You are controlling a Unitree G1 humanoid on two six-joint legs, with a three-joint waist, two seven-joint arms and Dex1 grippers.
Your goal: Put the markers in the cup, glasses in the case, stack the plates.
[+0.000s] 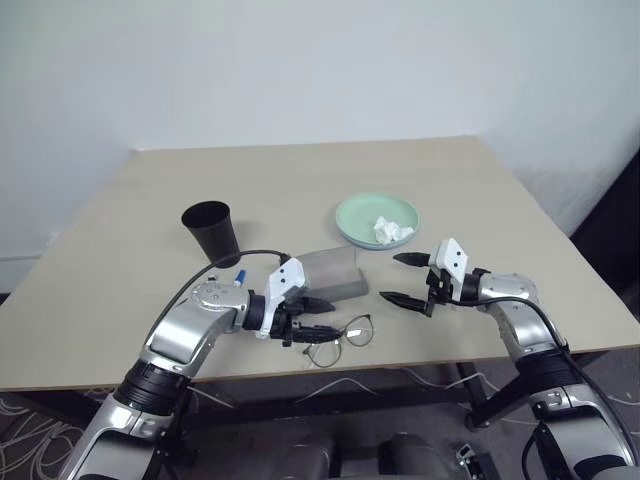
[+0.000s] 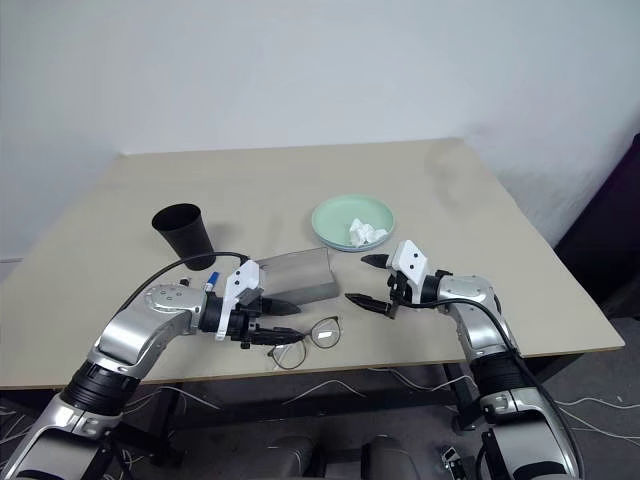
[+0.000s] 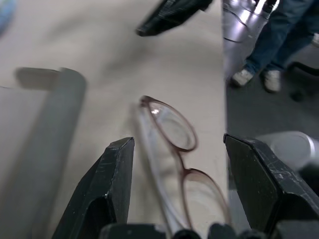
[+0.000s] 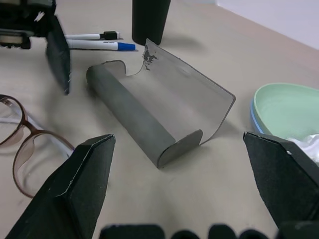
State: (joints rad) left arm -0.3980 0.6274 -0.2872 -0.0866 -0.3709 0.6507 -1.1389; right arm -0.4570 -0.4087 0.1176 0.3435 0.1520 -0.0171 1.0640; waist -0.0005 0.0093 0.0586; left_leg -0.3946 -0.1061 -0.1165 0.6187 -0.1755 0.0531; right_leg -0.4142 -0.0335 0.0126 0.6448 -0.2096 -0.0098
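Lying between left claw [image 3: 174, 199] fingers: glasses [image 3: 174, 149]

Table [image 1: 300, 175]: cup [image 1: 211, 231], case [image 1: 334, 274], glasses [image 1: 342, 338], plates [image 1: 376, 219], perhaps markers [image 4: 94, 41].

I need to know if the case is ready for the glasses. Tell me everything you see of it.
The case is grey, oblong and matte, with its hinged lid standing open and nothing inside. It lies on the table between the cup and the glasses, touching neither; no hand touches it.
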